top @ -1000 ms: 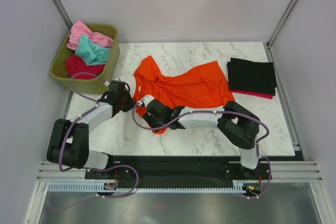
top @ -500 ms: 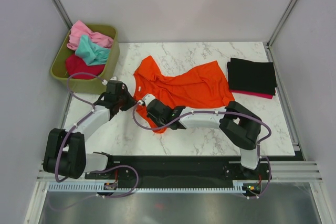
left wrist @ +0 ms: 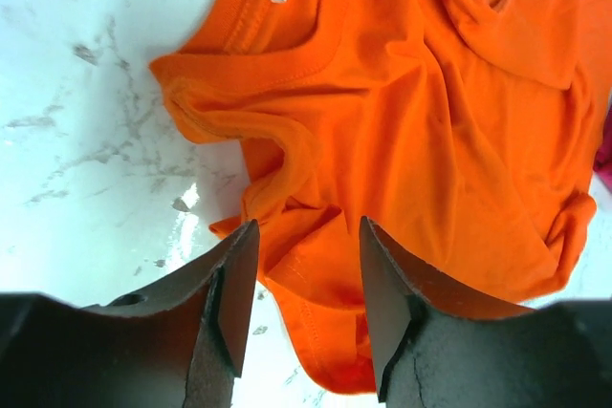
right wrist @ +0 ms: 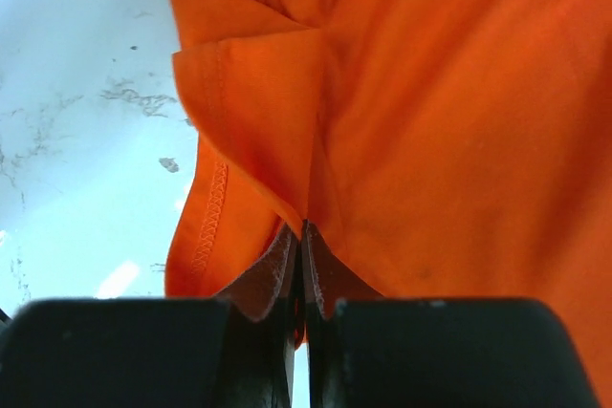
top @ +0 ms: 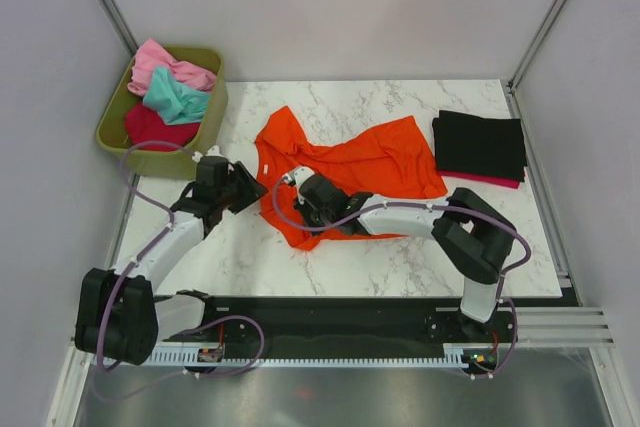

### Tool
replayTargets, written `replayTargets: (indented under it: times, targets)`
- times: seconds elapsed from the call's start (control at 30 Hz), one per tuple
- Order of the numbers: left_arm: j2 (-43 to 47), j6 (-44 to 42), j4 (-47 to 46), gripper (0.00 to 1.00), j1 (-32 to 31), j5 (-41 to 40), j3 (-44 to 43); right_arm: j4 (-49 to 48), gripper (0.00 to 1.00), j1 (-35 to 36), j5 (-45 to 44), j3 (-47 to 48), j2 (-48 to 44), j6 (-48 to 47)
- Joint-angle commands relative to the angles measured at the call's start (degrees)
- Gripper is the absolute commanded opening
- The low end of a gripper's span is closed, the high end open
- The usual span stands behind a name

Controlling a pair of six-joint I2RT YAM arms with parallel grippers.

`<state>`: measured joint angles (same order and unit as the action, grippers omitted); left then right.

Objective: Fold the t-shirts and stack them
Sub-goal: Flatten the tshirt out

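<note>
A large bright orange t-shirt [top: 360,162] lies crumpled in the middle of the marble table. My right gripper [top: 303,190] sits at its lower left part. In the right wrist view it [right wrist: 303,233] is shut on a fold of the orange cloth [right wrist: 421,121]. My left gripper [top: 255,187] stands just left of the shirt. It [left wrist: 308,228] is open, with nothing between its fingers. A folded black t-shirt [top: 480,142] rests on a crimson one [top: 492,181] at the right.
An olive-green bin [top: 213,112] at the back left holds pink [top: 165,65], teal [top: 178,97] and dark red [top: 155,127] t-shirts. The table's left edge runs close behind my left arm. Bare marble [top: 250,247] shows in front of the orange shirt.
My left gripper has opened, let go of the orange shirt's edge and drawn slightly back. My right gripper has shut on a fold and shifted right, dragging the lower cloth along.
</note>
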<state>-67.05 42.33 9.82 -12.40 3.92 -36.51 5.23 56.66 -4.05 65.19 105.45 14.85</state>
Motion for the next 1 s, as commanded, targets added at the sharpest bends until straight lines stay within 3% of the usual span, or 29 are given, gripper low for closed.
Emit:
replayTargets:
  times: [0.0,0.23,0.63,0.97]
  targets:
    - [-3.3,-1.0,-4.5,0.52,-0.4,7.3,0.9,-4.1,0.09,-2.6,6.9,-1.3,-2.3,2.5]
    - [-10.2,-1.0,-6.8,0.46,-0.4,12.2,-0.7,-4.8,0.08,-6.2,10.6,-1.9,-0.5,4.0]
    - [-7.0,-0.7,-6.8,0.43,-1.3,12.9,0.7,-4.8,0.08,-7.5,11.1,-2.2,-0.1,4.2]
    - [-1.9,-1.7,-1.7,0.45,-2.0,6.9,1.3,-4.9,0.09,-7.8,12.2,-1.9,0.4,4.6]
